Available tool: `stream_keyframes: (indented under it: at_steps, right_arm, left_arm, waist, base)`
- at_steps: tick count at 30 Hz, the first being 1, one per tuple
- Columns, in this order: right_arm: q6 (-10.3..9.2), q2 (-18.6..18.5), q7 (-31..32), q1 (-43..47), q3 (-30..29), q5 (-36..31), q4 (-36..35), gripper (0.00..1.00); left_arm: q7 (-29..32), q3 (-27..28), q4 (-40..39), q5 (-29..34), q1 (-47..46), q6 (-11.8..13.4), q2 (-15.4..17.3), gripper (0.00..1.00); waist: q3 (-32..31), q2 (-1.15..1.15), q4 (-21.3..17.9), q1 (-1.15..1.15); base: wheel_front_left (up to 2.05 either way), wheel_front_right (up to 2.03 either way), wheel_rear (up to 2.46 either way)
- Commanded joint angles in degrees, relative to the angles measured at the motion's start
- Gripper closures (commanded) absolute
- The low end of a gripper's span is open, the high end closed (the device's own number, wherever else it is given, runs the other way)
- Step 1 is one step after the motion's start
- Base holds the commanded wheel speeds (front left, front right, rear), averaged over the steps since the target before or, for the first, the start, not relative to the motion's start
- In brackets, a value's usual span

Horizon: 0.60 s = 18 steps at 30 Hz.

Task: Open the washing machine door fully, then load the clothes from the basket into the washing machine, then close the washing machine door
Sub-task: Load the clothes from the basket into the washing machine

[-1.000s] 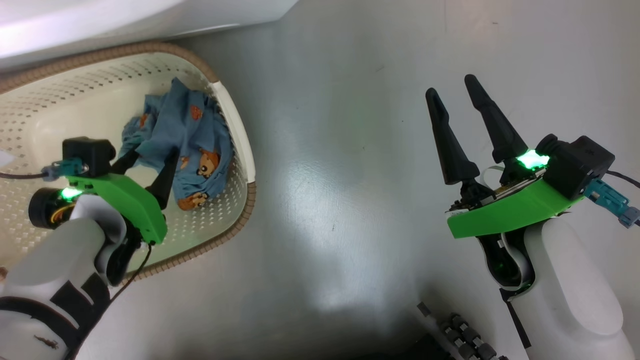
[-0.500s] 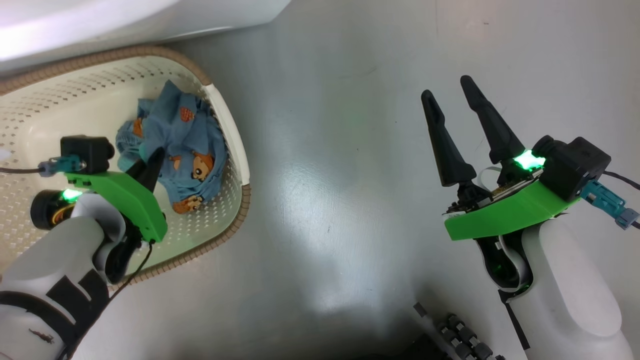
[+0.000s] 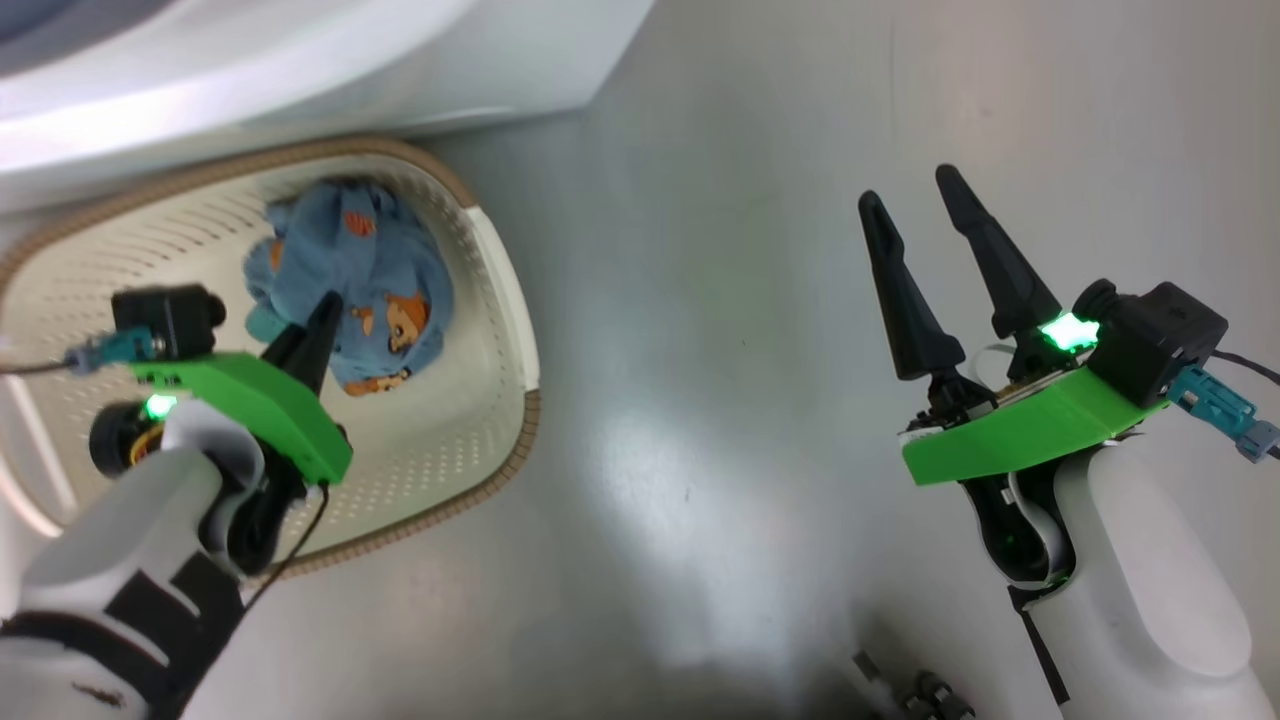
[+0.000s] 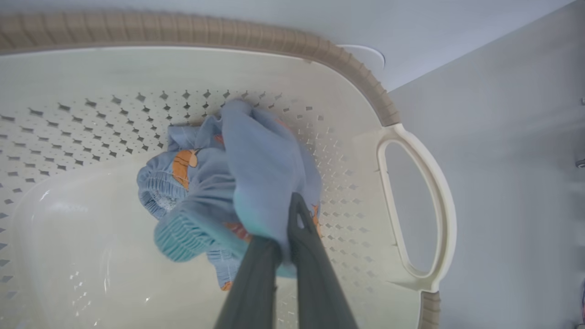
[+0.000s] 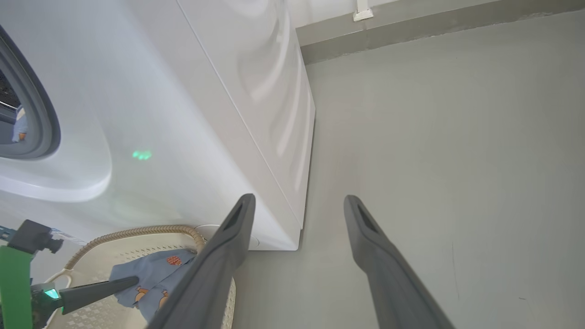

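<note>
Gripping a thin fold of the clothes (image 4: 256, 160) in the left-hand basket (image 4: 356, 68) with the left end effector (image 4: 285, 224), right end effector (image 3: 907, 187) spread wide; could slip free on lifting, so small a bite.

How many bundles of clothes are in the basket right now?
1: a blue bundle by the basket's handle-side wall, pinched in the left gripper. It may hold several garments.

The smooth grey floor (image 3: 700, 300) shows a pale sheen of light. Darker grey skirting (image 5: 434, 27) runs below a pale wall (image 5: 324, 9).
</note>
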Motion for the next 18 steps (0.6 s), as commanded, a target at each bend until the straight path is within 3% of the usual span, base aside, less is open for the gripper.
stream_keyframes:
  at_steps: [1,18]
  right_arm:
    - [0.09,-0.4,-0.7,3.0,0.7,0.2,-0.6,0.0]
    - [0.09,-3.5,-0.7,8.9,0.5,2.4,3.6,0.0]
  left_arm:
    - [-0.4,3.6,-1.3,1.9,3.1,-0.1,1.4,1.0]
    - [-0.4,28.7,-8.0,19.1,20.0,-0.1,-1.6,1.0]
  waist:
    - [-3.8,0.0,2.2,0.0]
    - [-20.1,0.0,7.4,0.0]
  base:
    - [0.0,0.0,0.0]
    - [0.0,0.0,0.0]
